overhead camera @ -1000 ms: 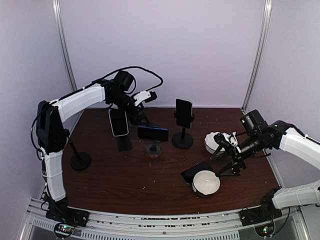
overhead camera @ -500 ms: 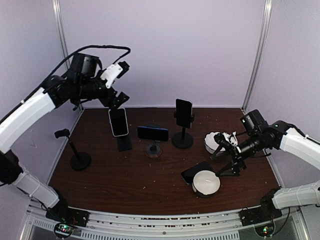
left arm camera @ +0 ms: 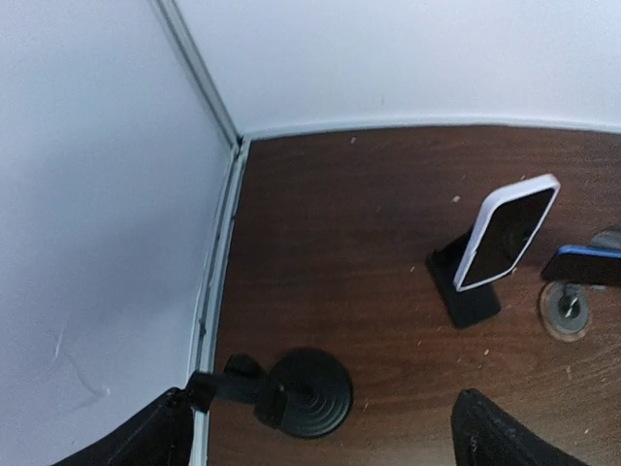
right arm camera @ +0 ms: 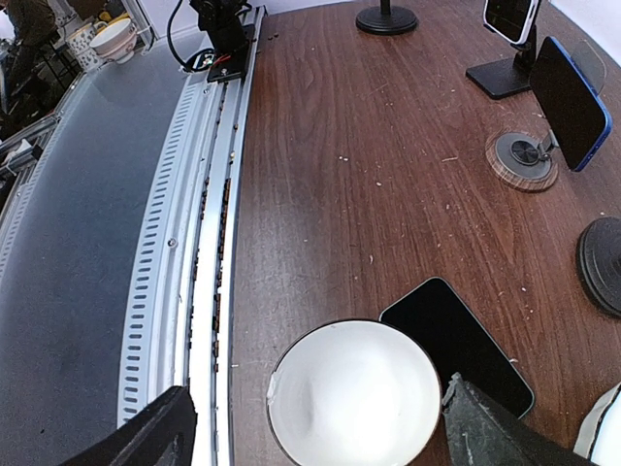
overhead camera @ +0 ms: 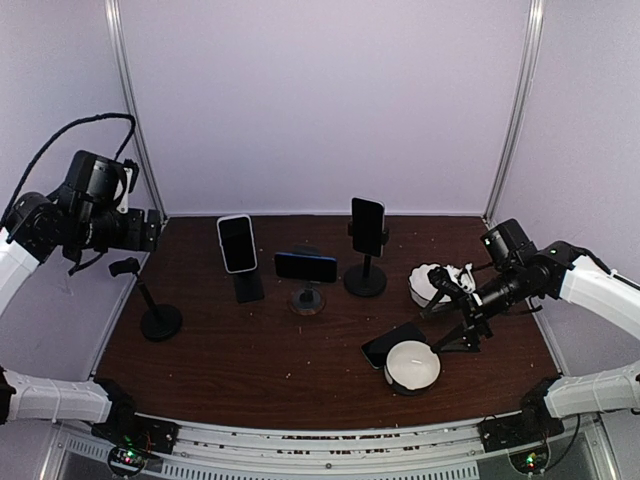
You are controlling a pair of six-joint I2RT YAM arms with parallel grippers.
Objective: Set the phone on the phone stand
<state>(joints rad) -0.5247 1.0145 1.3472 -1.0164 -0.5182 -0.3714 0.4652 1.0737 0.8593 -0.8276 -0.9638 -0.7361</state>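
A black phone (overhead camera: 392, 343) lies flat on the brown table, partly tucked under a white bowl (overhead camera: 412, 366). In the right wrist view the phone (right arm camera: 456, 345) lies just right of the bowl (right arm camera: 354, 393). My right gripper (overhead camera: 458, 314) hovers open over both, and its fingers (right arm camera: 146, 432) hold nothing. An empty black phone stand (overhead camera: 157, 318) with a round base stands at the left. My left gripper (overhead camera: 143, 231) is raised above it at the left wall, open and empty; its wrist view has the stand (left arm camera: 309, 390) below its open jaws.
Three other stands hold phones: a white-cased one (overhead camera: 237, 243), a blue one lying sideways (overhead camera: 305, 267) on a wooden disc, and a black one (overhead camera: 367, 226). A white and black cup (overhead camera: 434, 283) sits beside my right gripper. Metal rails (right arm camera: 209, 243) edge the table's near side.
My left arm has swung away from the white-cased phone on its stand, back to the left wall above the empty stand. The right arm has stayed still.
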